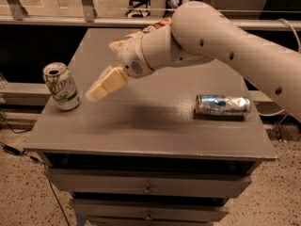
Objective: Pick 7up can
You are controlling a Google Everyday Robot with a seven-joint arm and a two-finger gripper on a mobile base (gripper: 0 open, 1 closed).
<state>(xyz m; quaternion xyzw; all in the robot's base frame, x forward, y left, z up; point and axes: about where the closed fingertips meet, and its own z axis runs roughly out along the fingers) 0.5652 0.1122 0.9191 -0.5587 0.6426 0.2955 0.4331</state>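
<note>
The 7up can, white and green with a silver top, stands upright near the left edge of the grey table. My gripper hangs over the table just right of the can, pointing down and to the left at it, a short gap away and touching nothing. The white arm reaches in from the upper right.
A silver and blue dented can lies on its side at the table's right. A snack bag lies at the back, mostly hidden behind the arm. Drawers sit under the table top. A railing runs behind.
</note>
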